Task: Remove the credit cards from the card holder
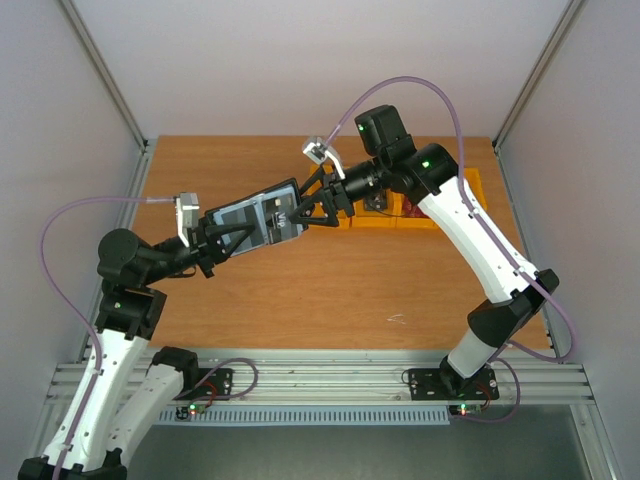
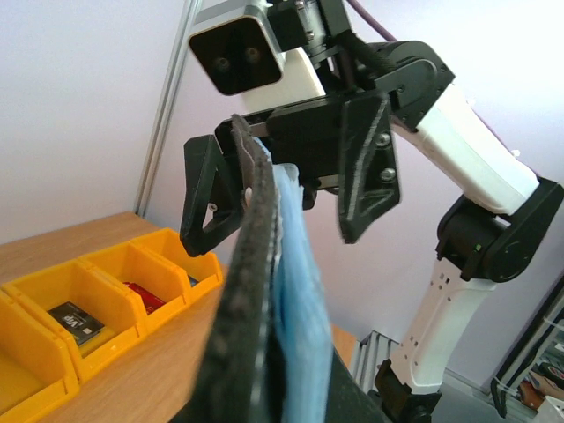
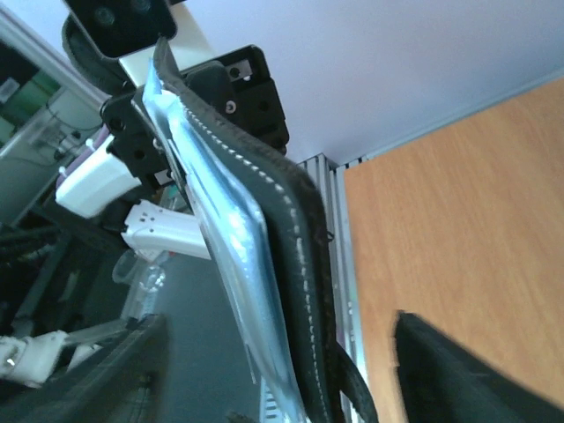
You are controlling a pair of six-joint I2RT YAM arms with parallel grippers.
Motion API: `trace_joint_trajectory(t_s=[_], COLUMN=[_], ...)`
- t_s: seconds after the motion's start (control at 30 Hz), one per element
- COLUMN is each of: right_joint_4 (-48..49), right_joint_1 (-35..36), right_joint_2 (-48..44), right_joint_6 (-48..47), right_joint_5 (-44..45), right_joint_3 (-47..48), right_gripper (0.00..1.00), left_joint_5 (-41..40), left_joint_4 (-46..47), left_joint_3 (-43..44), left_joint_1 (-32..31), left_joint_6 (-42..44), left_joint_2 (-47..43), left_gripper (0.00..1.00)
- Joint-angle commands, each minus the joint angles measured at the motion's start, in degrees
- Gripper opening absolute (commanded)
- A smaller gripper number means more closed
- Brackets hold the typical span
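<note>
Card holder (image 1: pixel 250 222) held aloft over table (image 1: pixel 300 300), grey-blue face to the front. L gripper (image 1: pixel 214 238) clamped on its near end. R gripper (image 1: pixel 301 205) fingers spread astride far end. Dark card (image 2: pixel 75 322) + red card (image 2: pixel 145 297) lie in yellow bins (image 2: pixel 40 361).

Setting: a robotics lab test cell is indicated.
Enclosure: the wooden surface (image 1: pixel 300 300) is closed in by plain white panels (image 1: pixel 300 60) held in metal posts (image 1: pixel 108 85).
Mounting: two arm bases (image 1: pixel 465 382) are bolted to a slotted aluminium rail (image 1: pixel 330 372).
Wiring: purple cables (image 1: pixel 60 225) are left exposed.
Storage: yellow bins (image 2: pixel 88 291) are set on the surface.
</note>
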Motion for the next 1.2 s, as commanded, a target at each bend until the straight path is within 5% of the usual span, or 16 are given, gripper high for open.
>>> trace_joint_trajectory(t_s=[0.0,0.13,0.2,0.43,0.63,0.77,0.9,0.97,1.03,1.17], right_joint_4=[-0.3,1.3,1.7,3.9,3.4,2.1,3.0,4.2,5.2,7.8], right_joint_1=[0.3,0.2,0.3,0.0,-0.1,0.5,3.2,4.4,5.1,5.6], right_joint_2=[0.8,0.1,-0.3,-0.8,0.9,2.1,2.8,3.2,3.3,2.4], right_joint_6=[1.6,2.7,2.8,6.5,12.7,17.4,17.4,17.1,16.7,15.1], right_joint_5=[-5.4,-5.9,-5.3,3.5,17.8,29.9,33.0,31.1,28.1,19.4], right_joint_3=[1.7,1.1,0.5,-1.3,-0.2,0.3,0.8,1.0,1.2,0.4], right_gripper=[0.45,0.02,0.01,0.01,0.01,0.01,0.01,0.01,0.01,0.01], left_joint_5=[1.7,0.1,-2.9,-34.6,-59.6,-47.1,-13.6,-2.6,0.2,-5.0], left_joint_4=[5.3,4.4,1.7,-17.8,-24.7,-19.5,-9.3,-0.2,4.7,2.3], left_joint_3=[-0.1,-0.6,-0.9,-0.9,-2.1,-1.3,-2.4,-4.6,-5.7,-5.3], left_joint_1=[0.4,0.4,0.4,0.9,2.5,2.6,2.6,2.2,1.7,1.6], left_joint_6=[-2.2,-2.7,-2.9,-1.7,6.2,15.6,21.3,13.6,-0.3,-5.2], left_joint_2=[-0.1,-0.4,-0.6,-1.9,-2.7,-4.4,-5.2,-3.7,-0.9,1.1], left_gripper=[0.0,0.0,0.01,0.51,0.61,0.62,0.5,0.46,0.4,0.38])
